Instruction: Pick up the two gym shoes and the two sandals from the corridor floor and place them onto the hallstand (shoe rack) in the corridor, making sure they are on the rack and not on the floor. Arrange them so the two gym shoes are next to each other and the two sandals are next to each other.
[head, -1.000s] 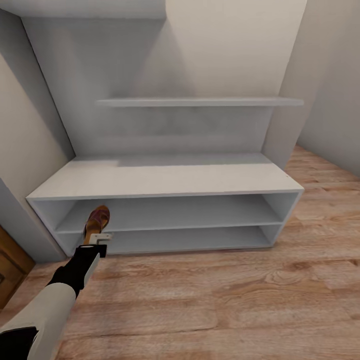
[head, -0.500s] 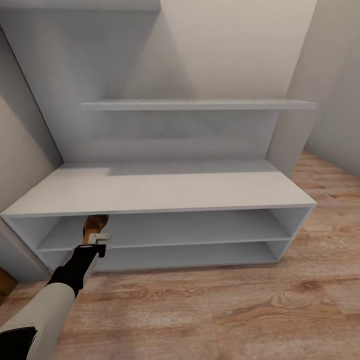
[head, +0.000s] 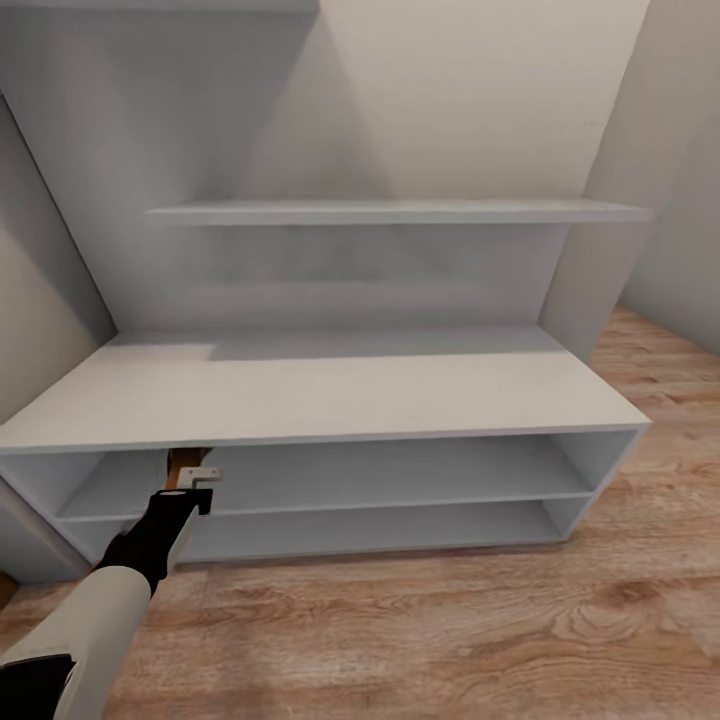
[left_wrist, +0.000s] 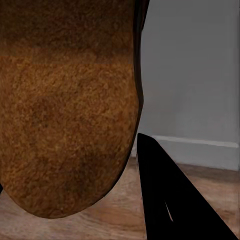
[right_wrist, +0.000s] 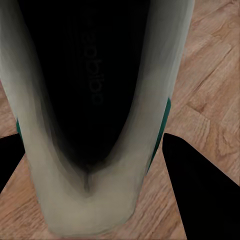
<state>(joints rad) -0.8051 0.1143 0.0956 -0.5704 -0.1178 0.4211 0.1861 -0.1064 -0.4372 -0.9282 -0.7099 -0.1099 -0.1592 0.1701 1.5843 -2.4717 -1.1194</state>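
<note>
Head view: the left gripper (head: 198, 478) carried a sandal (head: 185, 462) to the hallstand (head: 330, 395).
Its fingers were clamped on the sandal's heel, the toe tucked under the hallstand's top board, over the upper shelf at its left end. To do this well, I judged, push further in until the sole lies wholly on the shelf, level, before letting go. The right gripper (right_wrist: 95, 150) gripped a gym shoe (right_wrist: 95, 100) above the corridor floor (right_wrist: 210, 85).
</note>
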